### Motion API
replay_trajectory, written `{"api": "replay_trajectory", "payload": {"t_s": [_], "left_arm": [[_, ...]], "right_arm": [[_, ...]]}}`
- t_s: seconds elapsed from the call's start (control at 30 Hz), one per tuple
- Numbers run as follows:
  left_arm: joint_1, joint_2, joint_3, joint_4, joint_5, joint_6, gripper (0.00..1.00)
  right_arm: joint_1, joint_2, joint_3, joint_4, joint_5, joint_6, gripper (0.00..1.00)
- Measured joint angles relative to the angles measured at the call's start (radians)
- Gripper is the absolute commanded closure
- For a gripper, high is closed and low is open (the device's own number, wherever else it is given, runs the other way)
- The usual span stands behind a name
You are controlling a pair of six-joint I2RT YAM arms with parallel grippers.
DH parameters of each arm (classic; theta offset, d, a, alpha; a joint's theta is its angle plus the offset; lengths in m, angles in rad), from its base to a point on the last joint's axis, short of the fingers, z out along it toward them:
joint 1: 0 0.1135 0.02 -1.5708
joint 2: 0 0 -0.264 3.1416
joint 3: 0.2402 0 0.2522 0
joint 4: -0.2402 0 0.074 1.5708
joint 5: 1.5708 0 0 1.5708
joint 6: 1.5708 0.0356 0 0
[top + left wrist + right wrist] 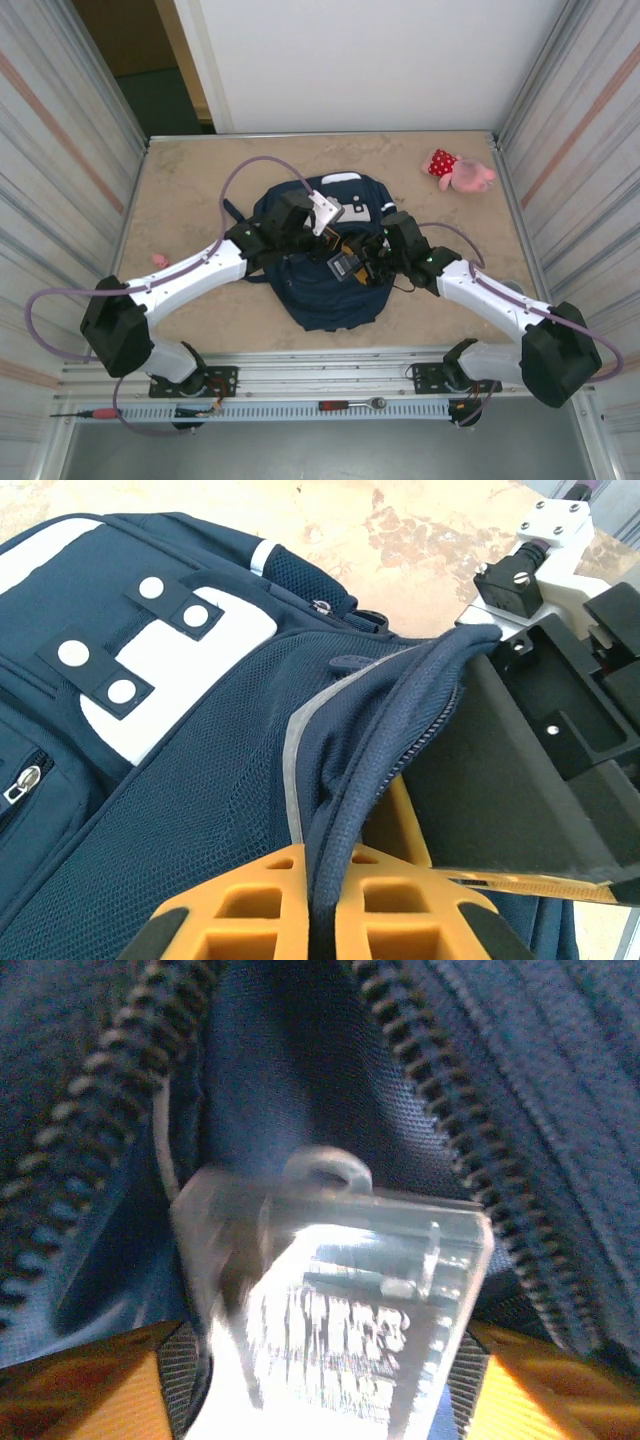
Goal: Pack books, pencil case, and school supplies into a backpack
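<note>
Your left pincer [318, 910] pinches the backpack's [200, 810] zipper edge [415, 755]; your right pincer [330, 1390] clamps a clear plastic case.

I can see a pink plush toy [460, 171] lying near the far right corner of the table [180, 180], and a small pink scrap [159, 261] by its left edge. A ratchet [352, 404] and a red-handled screwdriver [85, 412] lie on the front rail [260, 411].

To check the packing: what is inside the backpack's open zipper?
Between the zipper teeth, dark blue lining and a clear piece in the right gripper show. Anything deeper in the backpack is hidden by fabric.
</note>
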Motion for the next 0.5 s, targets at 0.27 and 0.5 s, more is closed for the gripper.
{"api": "replay_trajectory", "payload": {"t_s": [0.27, 0.5], "left_arm": [[0.0, -0.002, 0.0, 0.007, -0.005, -0.002, 1.0], [0.0, -0.002, 0.0, 0.007, -0.001, -0.002, 1.0]], "right_arm": [[0.005, -0.021, -0.013, 0.034, 0.031, 0.037, 0.48], [0.047, -0.065, -0.052, 0.043, 0.09, 0.058, 0.54]]}}
